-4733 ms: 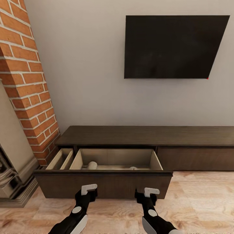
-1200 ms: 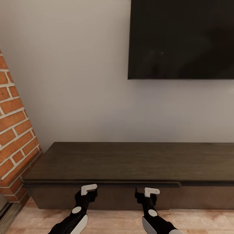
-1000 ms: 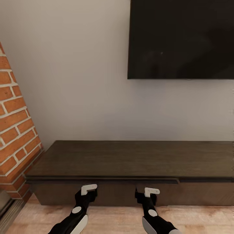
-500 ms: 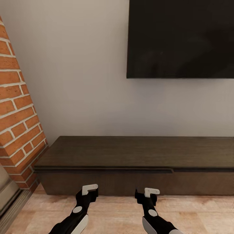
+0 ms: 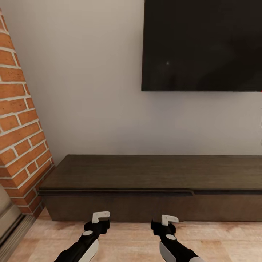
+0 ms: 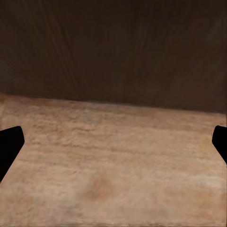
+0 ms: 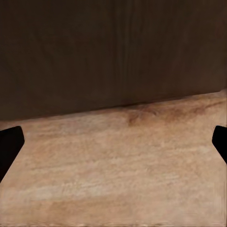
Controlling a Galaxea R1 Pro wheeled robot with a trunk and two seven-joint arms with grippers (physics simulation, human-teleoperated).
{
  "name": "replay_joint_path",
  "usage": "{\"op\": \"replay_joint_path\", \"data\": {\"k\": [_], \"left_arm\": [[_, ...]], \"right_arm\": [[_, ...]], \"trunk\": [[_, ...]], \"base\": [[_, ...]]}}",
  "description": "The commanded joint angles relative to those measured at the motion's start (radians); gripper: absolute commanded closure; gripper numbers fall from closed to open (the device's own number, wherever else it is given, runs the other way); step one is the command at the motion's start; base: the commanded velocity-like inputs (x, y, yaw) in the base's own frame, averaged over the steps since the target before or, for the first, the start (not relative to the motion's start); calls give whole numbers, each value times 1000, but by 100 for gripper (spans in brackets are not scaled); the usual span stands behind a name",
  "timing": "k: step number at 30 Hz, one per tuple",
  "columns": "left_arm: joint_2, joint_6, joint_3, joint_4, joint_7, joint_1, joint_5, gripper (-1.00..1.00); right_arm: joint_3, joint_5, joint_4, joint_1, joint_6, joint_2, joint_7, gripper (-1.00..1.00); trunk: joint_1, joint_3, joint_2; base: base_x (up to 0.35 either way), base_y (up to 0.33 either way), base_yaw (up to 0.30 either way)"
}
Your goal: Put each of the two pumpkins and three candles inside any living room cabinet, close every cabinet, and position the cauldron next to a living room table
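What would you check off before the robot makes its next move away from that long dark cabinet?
1. Drawer front of the cabinet flush with the panel beside it: no, it still stands out slightly in the head view.
2. Left gripper empty: ok, its fingertips sit wide apart in the left wrist view with only floor between.
3. Right gripper empty: ok, open over bare floor.
4. Both grippers clear of the cabinet front: ok, floor shows between them and it.
5. Pumpkins and candles inside: cannot tell, the front is nearly shut.
6. Cauldron next to a table: cannot tell from these pictures.
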Motion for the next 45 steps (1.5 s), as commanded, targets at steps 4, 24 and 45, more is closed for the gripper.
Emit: {"op": "replay_joint_path", "data": {"k": [4,24,45], "left_arm": [[0,71,-8,2,9,-1,9,-100],[-17,278,20,119,45,0,17,-100],[-28,272,20,293,43,4,15,-100]], "right_arm": [[9,-14,0,-1,45,-2,-9,-100],[9,-147,24,-1,243,-5,-10,-100],[7,-151,177,0,230,-1,-7,-100]], "trunk": [[-2,15,1],[-65,80,113],[-146,146,260]], "base": [[0,0,0],[0,0,0],[0,0,0]]}}
